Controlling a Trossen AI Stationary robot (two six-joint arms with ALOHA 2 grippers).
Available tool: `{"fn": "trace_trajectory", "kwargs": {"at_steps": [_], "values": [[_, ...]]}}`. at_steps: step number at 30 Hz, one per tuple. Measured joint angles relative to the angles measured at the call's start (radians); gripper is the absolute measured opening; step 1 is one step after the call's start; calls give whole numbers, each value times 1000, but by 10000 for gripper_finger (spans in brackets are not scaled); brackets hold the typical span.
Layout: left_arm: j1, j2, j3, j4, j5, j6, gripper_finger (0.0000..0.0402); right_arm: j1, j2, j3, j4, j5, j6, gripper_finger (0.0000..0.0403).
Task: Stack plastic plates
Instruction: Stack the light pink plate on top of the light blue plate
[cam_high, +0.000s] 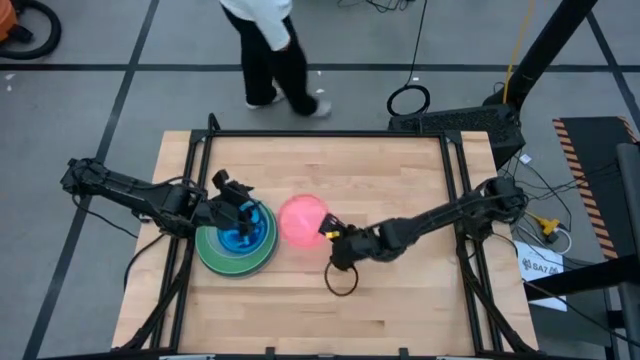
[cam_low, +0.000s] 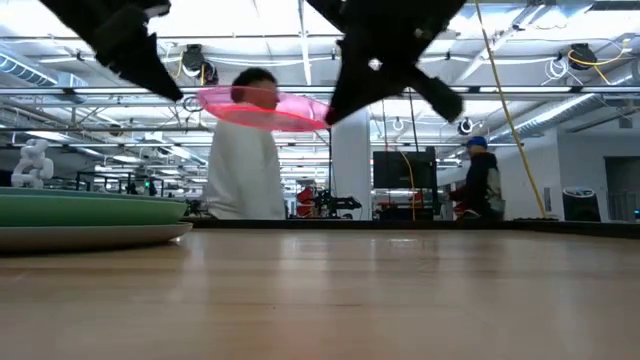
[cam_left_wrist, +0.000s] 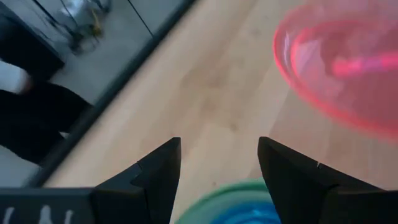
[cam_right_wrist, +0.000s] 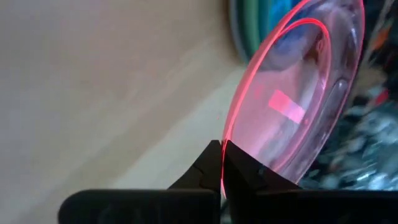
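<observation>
We see the right gripper (cam_high: 331, 229) pinching the rim of a pink plate (cam_high: 302, 220), carried in the air, face up and roughly level, no long axis to speak of. The stack (cam_high: 236, 238) lies just beside it, toward the left arm. The left gripper (cam_high: 238, 205) hovers over the stack, fingers parted and empty.

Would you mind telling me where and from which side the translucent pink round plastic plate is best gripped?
Grip it by the thin rim. The translucent pink round plastic plate is flat and wide, so only its edge fits between two fingers. Come from the right side, since the stack of plates and the left hand stand on its left. The right hand already pinches that right edge, holding it off the table.
</observation>
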Motion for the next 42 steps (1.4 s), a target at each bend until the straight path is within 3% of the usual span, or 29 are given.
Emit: {"fn": "trace_trajectory", "kwargs": {"at_steps": [9, 15, 30, 42], "values": [[0, -1, 151, -16, -214, 205, 220, -165, 35, 0, 354, -257, -437, 0], [0, -5, 213, -87, -323, 220, 220, -227, 151, 28, 564, -436, -486, 0], [1, -42, 214, -220, -386, 127, 220, -247, 510, 468, 380, -444, -639, 0], [1, -42, 214, -225, -386, 120, 220, -249, 533, 493, 316, -451, -608, 0]]}}
